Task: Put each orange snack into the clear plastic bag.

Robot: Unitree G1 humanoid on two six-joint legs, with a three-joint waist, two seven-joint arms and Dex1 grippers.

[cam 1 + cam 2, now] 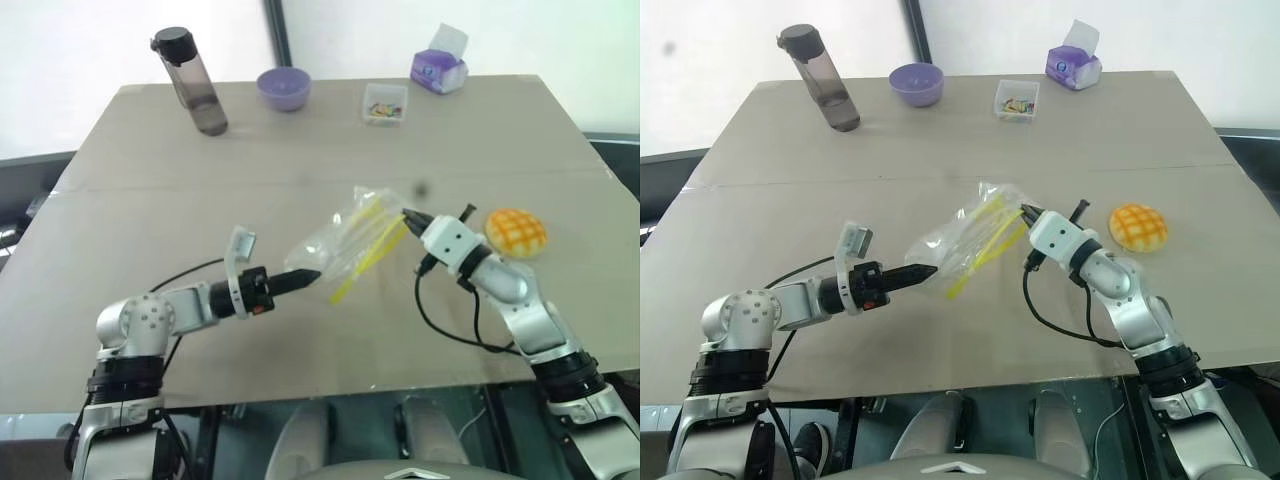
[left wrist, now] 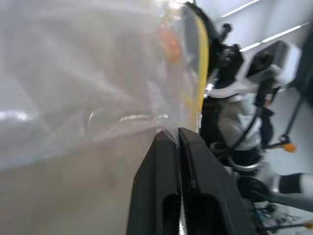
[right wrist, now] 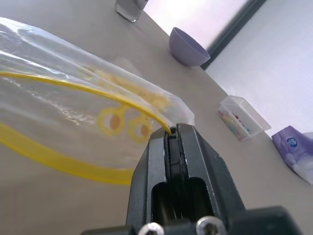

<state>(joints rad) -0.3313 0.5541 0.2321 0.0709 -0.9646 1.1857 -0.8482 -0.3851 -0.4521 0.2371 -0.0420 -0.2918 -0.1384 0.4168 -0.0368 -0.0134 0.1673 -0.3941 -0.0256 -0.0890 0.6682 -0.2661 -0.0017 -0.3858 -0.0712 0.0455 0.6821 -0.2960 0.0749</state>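
Barely started tbh: right jaws clenched on the clear plastic bag mid-frame, left gripper just opening at its edge, orange snack sits on desk center-right, unbagged.

Head cameras overlook the table; wrist cameras sit close.

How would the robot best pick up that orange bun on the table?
My guess: from straight above, fingers closing across the bun's widest part near its base. It is a round dome sitting flat on the table with open space around it, so the sides offer even hold, while the curved top would slip.
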